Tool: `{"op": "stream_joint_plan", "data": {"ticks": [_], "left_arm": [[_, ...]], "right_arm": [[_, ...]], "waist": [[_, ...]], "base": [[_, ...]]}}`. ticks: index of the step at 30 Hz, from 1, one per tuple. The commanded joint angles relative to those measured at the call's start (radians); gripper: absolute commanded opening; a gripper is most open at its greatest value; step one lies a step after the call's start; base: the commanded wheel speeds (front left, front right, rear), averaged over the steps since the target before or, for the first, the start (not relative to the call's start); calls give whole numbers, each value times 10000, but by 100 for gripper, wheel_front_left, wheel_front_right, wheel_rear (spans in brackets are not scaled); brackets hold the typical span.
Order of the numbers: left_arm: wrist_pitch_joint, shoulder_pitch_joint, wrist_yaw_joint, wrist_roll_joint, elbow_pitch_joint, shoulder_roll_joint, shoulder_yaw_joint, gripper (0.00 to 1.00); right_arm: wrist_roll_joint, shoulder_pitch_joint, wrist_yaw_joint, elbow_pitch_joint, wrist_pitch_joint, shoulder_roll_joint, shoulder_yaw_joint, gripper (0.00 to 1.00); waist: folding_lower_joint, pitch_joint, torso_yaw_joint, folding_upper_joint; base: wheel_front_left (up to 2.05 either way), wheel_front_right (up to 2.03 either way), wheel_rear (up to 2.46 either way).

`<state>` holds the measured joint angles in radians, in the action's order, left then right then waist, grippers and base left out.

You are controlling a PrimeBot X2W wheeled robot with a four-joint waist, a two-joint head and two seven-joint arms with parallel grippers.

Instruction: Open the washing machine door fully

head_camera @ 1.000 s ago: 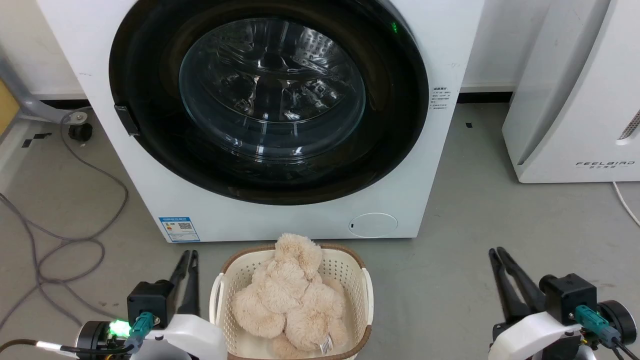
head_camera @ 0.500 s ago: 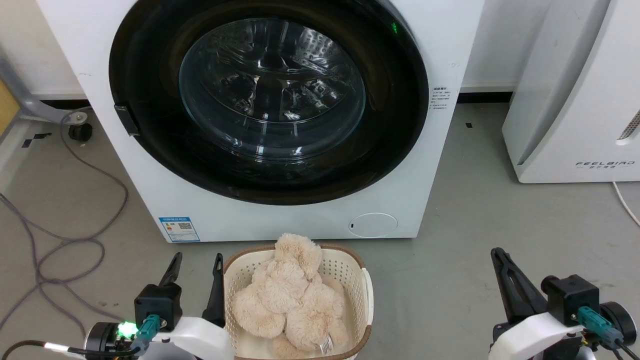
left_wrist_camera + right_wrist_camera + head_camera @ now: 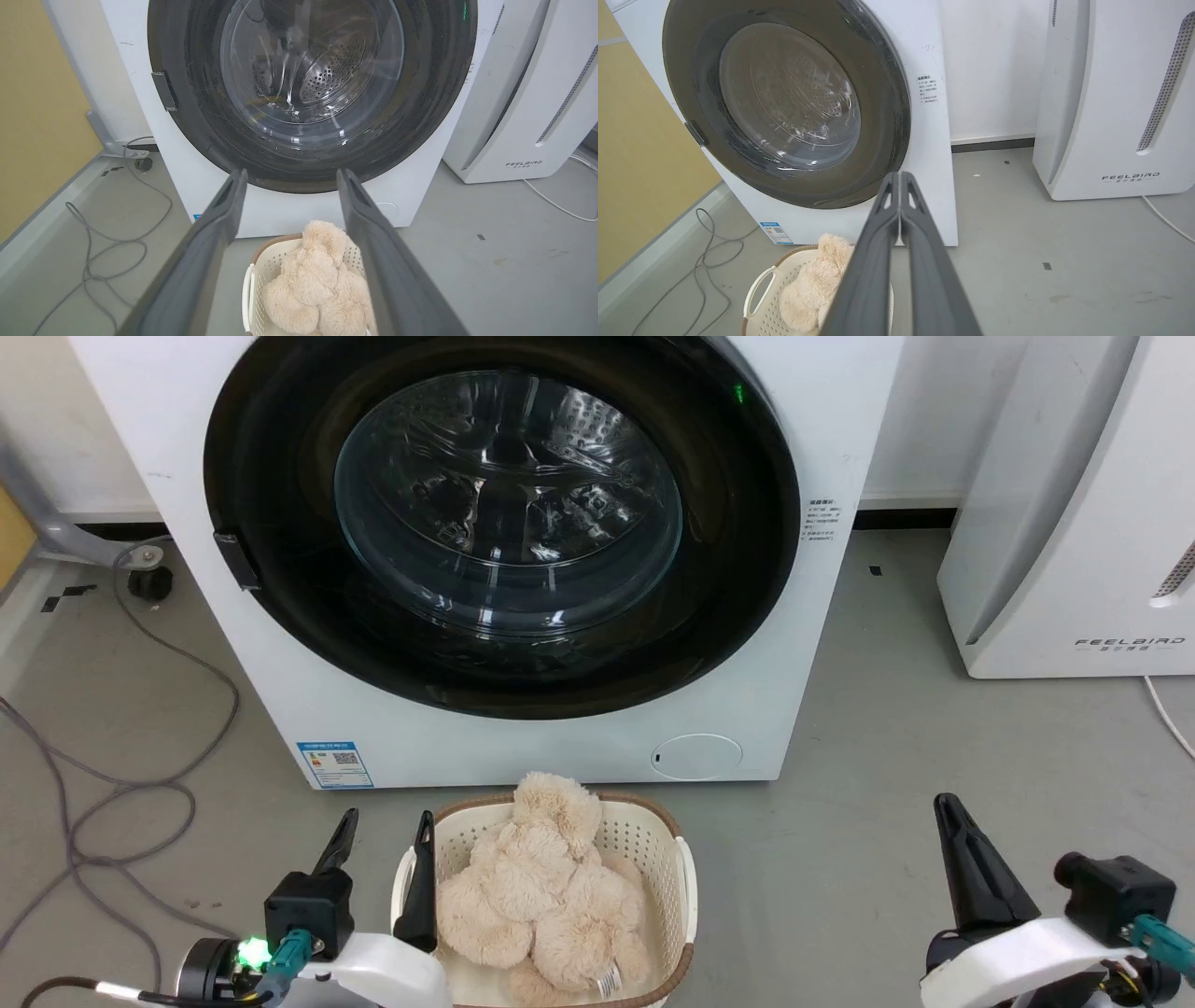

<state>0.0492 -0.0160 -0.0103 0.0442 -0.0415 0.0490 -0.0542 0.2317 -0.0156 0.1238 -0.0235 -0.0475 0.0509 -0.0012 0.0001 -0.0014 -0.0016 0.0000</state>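
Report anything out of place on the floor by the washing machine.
A loose grey cable lies in loops left of the washing machine. A basket holding a plush toy stands before the shut washing machine door, possibly in its swing.
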Motion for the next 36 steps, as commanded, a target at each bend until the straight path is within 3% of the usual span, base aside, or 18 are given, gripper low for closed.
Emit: {"op": "stream_joint_plan", "data": {"ticks": [1,21,36], "left_arm": [[115,206,-53,74,-58,8,-78,100],[513,523,-133,313,-1,27,-406,100],[827,1075,-196,383,203,33,-597,100]], "right_arm": [[607,59,18,-68,-126,-2,-13,0],[4223,1962,28,-1177,-272,285,-611,0],[6521,5419,36,-3483,133,1223,-579,0]], "waist": [[-1,3,2,0],[-1,440,-7,0],[-1,1251,199,0]], "base": [[0,0,0],[0,0,0],[0,0,0]]}}
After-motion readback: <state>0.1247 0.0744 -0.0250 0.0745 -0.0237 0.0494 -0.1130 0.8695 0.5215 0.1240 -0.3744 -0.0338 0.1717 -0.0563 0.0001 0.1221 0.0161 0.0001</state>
